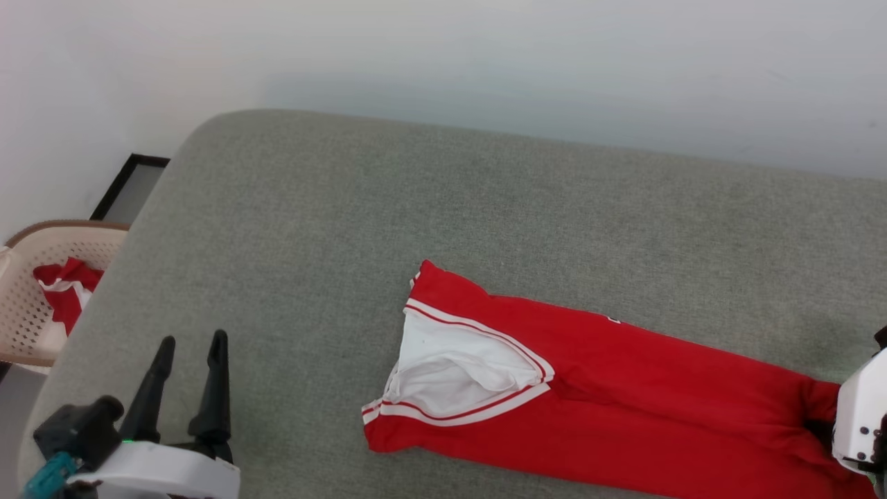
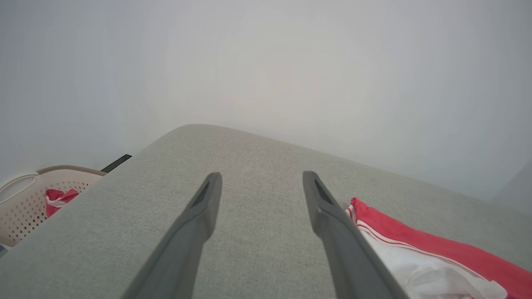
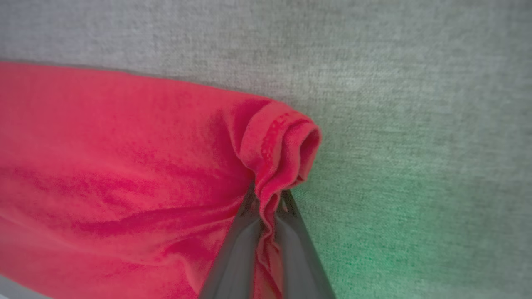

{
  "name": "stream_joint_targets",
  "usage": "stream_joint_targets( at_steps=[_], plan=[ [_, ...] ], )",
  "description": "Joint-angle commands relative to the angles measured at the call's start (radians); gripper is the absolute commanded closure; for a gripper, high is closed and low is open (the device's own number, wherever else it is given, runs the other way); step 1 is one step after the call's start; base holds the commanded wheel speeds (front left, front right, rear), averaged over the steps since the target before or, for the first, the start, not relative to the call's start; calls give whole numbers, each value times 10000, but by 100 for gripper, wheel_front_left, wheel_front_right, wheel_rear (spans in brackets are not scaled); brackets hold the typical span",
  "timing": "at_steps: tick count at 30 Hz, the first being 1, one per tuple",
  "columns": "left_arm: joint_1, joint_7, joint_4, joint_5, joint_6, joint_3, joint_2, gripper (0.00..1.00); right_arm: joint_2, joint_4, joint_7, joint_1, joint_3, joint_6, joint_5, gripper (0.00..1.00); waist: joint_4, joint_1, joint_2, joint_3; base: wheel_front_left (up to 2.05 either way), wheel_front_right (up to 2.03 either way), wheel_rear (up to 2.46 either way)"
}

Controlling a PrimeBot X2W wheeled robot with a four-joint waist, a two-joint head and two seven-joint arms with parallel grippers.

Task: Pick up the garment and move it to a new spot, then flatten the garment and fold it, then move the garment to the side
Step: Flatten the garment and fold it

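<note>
Garment (image 1: 658,388): lies lower right.
Right gripper (image 3: 268,199): closed on its red edge.
Left gripper (image 1: 192,341): wide apart, empty.

Jaws stand apart over the grey cushion (image 2: 257,249), garment (image 2: 436,246) just beside.

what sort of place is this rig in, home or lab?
Likely a home-style laundry corner: grey upholstered surface against a plain white wall, beige laundry basket beside it, red garment laid out.
</note>
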Motion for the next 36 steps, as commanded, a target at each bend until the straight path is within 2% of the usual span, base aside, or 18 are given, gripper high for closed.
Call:
stream_joint_targets(
  at_steps=[1,6,11,21,24,28,33,36],
  plan=[
    [152,-6,-19,80,-91,85,-95,0,375,279,50,264,247,6,172,100,24,0,0,58,0,0,0],
    [274,-7,-13,425,-355,491,-414,0,92,-24,18,91,360,6,657,100,-58,0,0,134,0,0,0],
    [256,-8,29,800,-602,804,-640,0,-785,-203,-436,-94,490,-15,497,100,-242,0,0,190,0,0,0],
    [1,-8,424,1292,-1006,1043,-1048,0,-2063,902,-1309,-922,263,-3,-405,100,-690,0,0,254,0,0,0],
    [-26,-8,581,1400,-1059,1062,-1104,0,-1987,1214,-1337,-1229,356,-3,-608,100,-832,0,0,144,0,0,0],
    [131,-8,728,1425,-1081,1135,-1167,0,-1755,810,-1122,-1331,656,-3,-199,100,-1016,0,0,-101,0,0,0],
    [423,-6,862,1342,-1075,1207,-1232,0,-1170,-666,-275,-917,948,-1,972,100,-1197,0,0,-517,0,0,0],
    [552,-8,808,1369,-1095,1265,-1248,0,-759,-1693,67,-747,954,0,1259,100,-1232,0,0,-691,0,0,0]
  ],
)
